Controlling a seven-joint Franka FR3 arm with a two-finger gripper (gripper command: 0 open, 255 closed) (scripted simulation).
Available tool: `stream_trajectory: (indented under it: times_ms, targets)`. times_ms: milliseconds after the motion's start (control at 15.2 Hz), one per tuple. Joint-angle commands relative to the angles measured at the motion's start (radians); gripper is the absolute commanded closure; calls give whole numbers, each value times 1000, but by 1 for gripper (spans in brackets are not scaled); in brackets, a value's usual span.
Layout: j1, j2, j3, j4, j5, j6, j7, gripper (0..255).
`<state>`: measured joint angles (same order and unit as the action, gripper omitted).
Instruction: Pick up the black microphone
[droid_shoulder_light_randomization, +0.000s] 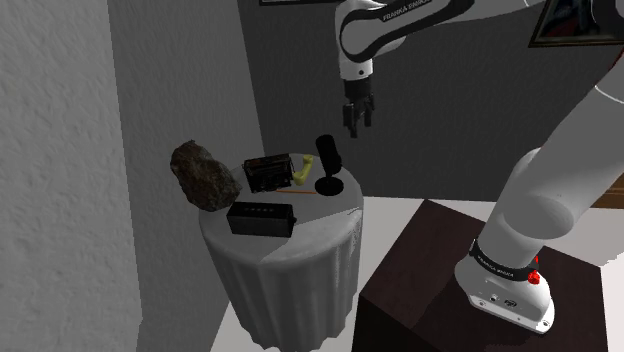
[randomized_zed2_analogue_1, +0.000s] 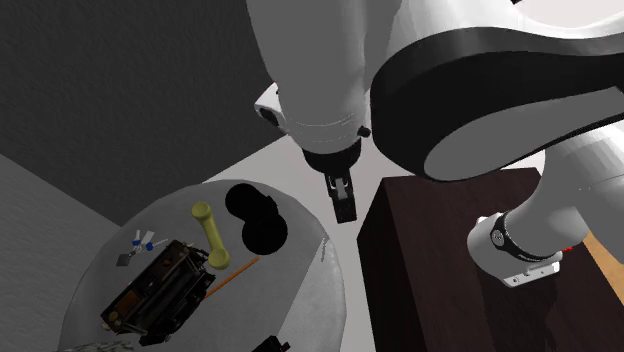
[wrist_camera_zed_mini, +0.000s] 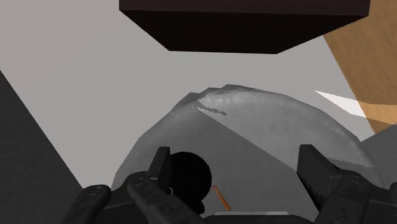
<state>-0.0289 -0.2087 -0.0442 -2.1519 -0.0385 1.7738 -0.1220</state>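
Observation:
The black microphone (droid_shoulder_light_randomization: 327, 158) stands upright on its round base at the edge of a small round table (droid_shoulder_light_randomization: 300, 240) draped in white cloth, on the side nearest the stand. My gripper (droid_shoulder_light_randomization: 357, 126) hangs open in the air above the microphone, a little toward the shoulder view's right, touching nothing. From overhead, the microphone (randomized_zed2_analogue_1: 255, 220) reads as two black discs, and the gripper (randomized_zed2_analogue_1: 343, 205) sits just off the table's rim. In the wrist view the microphone head (wrist_camera_zed_mini: 188, 179) lies close to one finger (wrist_camera_zed_mini: 160, 167), below the gripper (wrist_camera_zed_mini: 236, 168).
A dark rock (droid_shoulder_light_randomization: 203, 176), a black case (droid_shoulder_light_randomization: 261, 217), a black device (droid_shoulder_light_randomization: 266, 172), a yellow handle-shaped thing (randomized_zed2_analogue_1: 209, 235) and an orange pencil (randomized_zed2_analogue_1: 232, 273) share the table. The dark brown stand (droid_shoulder_light_randomization: 470, 270) is close beside it. Grey walls stand behind.

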Motion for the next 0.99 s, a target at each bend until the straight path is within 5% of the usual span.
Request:
stream_trajectory:
  times_ms: [0,924]
  targets:
    - [-2,80,-2,53,-5,26,2,0]
    - [-25,650,-22,616,-26,30,-1,0]
